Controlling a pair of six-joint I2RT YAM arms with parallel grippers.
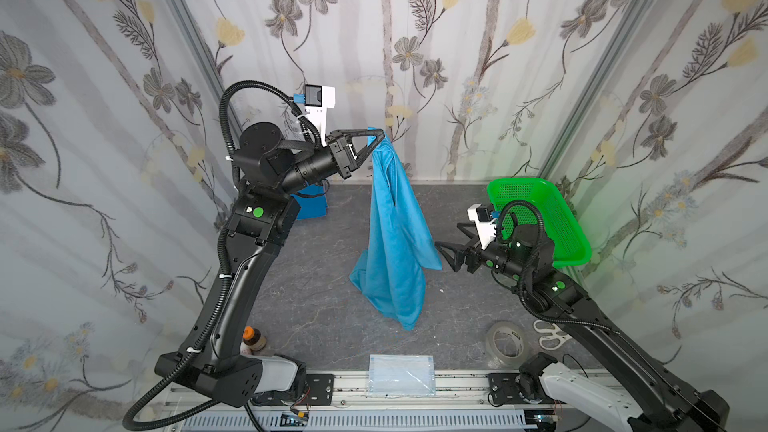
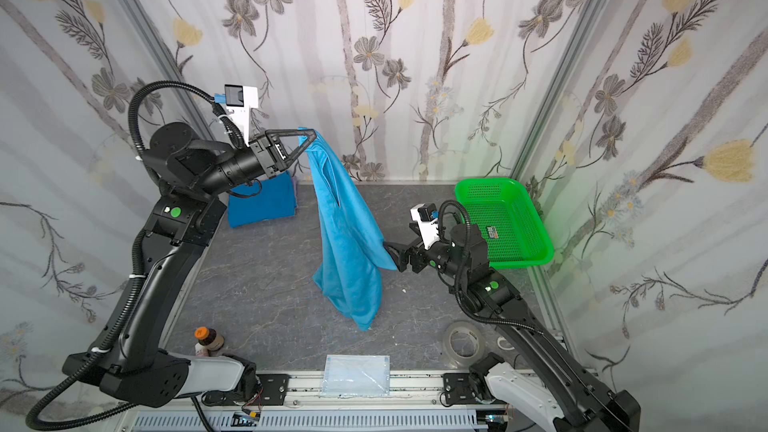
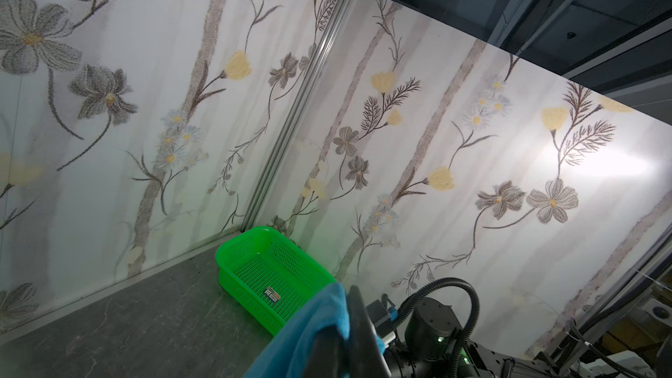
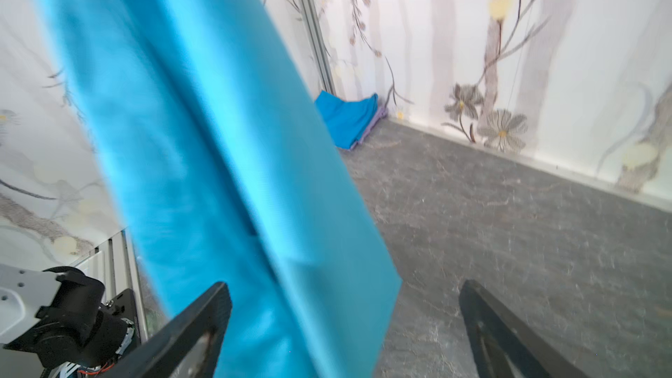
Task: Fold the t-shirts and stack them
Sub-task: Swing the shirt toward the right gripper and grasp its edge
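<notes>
Rearward on the bench (image 1: 316, 292) the royal-blue shirt (image 2: 266, 209) lies folded — the teal shirt (image 1: 395, 243) hangs unfolded from my clamped left jaws, right jaws agape.

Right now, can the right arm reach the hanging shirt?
Probably yes: the right gripper is open beside the shirt hanging from the left gripper; its edge sits between the jaws, nothing blocking.

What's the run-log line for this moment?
left gripper: shut on teal t-shirt, hanging | right gripper: open at its edge | royal blue t-shirt: folded, back-left
</notes>
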